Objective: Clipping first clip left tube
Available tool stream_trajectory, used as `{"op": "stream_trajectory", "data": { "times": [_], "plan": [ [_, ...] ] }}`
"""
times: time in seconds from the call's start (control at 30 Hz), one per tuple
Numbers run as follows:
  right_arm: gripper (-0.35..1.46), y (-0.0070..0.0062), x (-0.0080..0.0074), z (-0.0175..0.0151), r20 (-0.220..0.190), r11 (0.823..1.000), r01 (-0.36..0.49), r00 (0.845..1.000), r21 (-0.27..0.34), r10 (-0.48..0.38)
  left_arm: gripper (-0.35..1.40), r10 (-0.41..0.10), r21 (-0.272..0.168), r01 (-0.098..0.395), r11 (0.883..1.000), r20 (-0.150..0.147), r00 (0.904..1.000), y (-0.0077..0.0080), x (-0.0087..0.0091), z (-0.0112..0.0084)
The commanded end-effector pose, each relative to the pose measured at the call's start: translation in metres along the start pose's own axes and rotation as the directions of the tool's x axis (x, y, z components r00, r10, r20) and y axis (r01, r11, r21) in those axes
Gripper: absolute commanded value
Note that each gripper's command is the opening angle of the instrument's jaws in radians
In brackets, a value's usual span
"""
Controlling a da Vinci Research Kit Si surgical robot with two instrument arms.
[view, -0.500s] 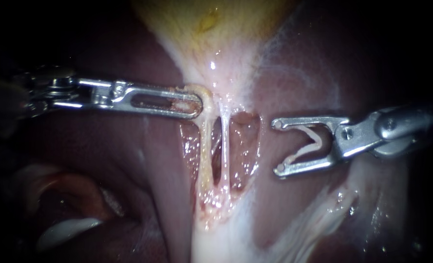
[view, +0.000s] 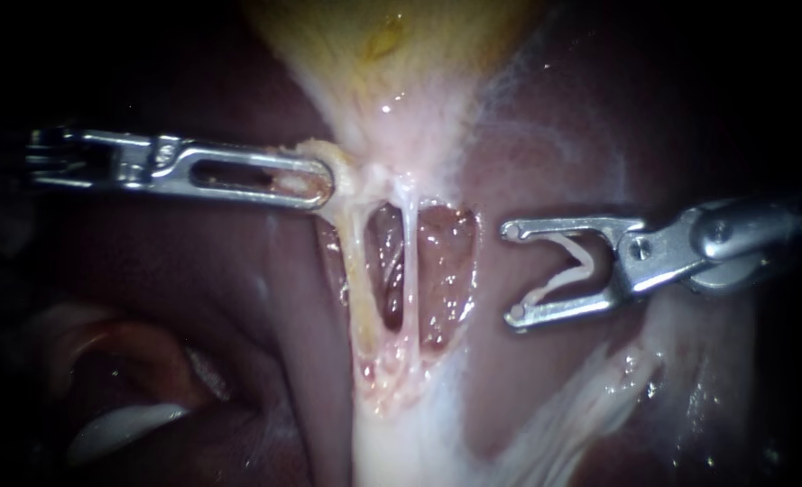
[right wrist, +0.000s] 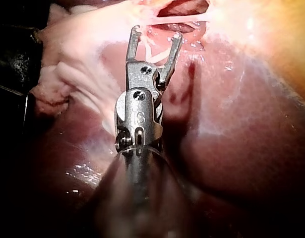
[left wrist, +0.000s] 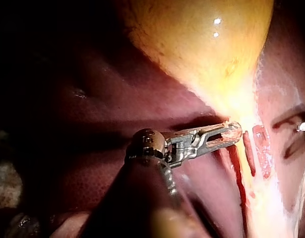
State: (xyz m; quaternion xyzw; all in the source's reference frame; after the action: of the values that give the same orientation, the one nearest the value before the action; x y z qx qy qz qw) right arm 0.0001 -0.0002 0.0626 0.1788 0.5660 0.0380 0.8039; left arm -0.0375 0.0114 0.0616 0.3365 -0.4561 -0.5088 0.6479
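The shaft of my left instrument (view: 324, 188) fades into darkness behind its jaws, and the lower jaw hides beneath the upper one where they pinch pale tissue (view: 342, 167). The top end of the left tube (view: 357, 280) disappears under that tissue. The shaft of my right instrument (view: 513, 273) runs off the edge; its jaws hold a clip (view: 585, 263) too thin to trace fully. The gallbladder (view: 391, 45) is cut off. Both wrist cameras blur their own shafts.

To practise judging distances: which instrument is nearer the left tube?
Left. The left instrument grips tissue at the upper end of the left tube; the right instrument, holding a clip, sits well off beyond the right tube.
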Motion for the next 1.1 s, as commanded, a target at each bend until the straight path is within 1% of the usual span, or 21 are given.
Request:
{"op": "stream_trajectory", "data": {
  "times": [0.03,0.1,0.27,0.4,0.53,0.67,0.73,0.97,1.1],
  "plan": [
    [0.5,0.0,0.0,0.0001,-0.001,1.0,-0.004,1.0,0.003,0.004,-0.35,-0.001,0.001,0.001,1.0,0.003,1.0,-0.0002,0.0001,-0.0001],
    [0.5,-0.0001,0.0001,0.0005,-0.001,1.0,-0.004,1.0,0.004,0.004,-0.35,-0.001,0.0,0.001,1.0,0.003,1.0,-0.0005,0.0002,-0.0002],
    [0.5,-0.0002,-0.0001,0.0021,-0.001,0.999,-0.042,0.999,0.001,0.042,-0.35,0.004,0.0,-0.004,1.0,0.004,1.0,-0.0007,0.0003,-0.0001],
    [0.5,-0.0004,-0.0007,0.0043,0.0,0.995,-0.102,0.995,-0.008,0.102,-0.35,0.004,-0.001,-0.004,1.0,0.004,1.0,-0.0008,0.0003,-0.0001],
    [0.5,-0.0007,-0.0016,0.0066,-0.002,0.988,-0.152,0.988,-0.001,0.152,-0.35,0.004,-0.001,-0.004,1.0,0.004,1.0,-0.0009,0.0003,-0.0001],
    [0.5,-0.0012,-0.0025,0.0086,-0.003,0.983,-0.183,0.983,0.008,0.183,-0.35,0.004,-0.002,-0.004,1.0,0.005,1.0,-0.0011,0.0004,0.0],
    [0.5,-0.0014,-0.0029,0.0096,-0.004,0.978,-0.208,0.978,0.014,0.208,-0.35,0.004,-0.002,-0.004,1.0,0.005,1.0,-0.0012,0.0004,0.0001],
    [0.5,-0.0019,-0.0037,0.0123,-0.003,0.968,-0.248,0.969,0.029,0.248,-0.35,0.003,-0.006,-0.003,1.0,0.008,1.0,-0.0014,0.0004,0.0002],
    [0.5,-0.0019,-0.0041,0.0137,-0.002,0.965,-0.261,0.965,0.033,0.261,-0.35,0.008,-0.006,-0.008,1.0,0.008,0.9999,-0.0017,0.0004,0.0002]
  ]
}}
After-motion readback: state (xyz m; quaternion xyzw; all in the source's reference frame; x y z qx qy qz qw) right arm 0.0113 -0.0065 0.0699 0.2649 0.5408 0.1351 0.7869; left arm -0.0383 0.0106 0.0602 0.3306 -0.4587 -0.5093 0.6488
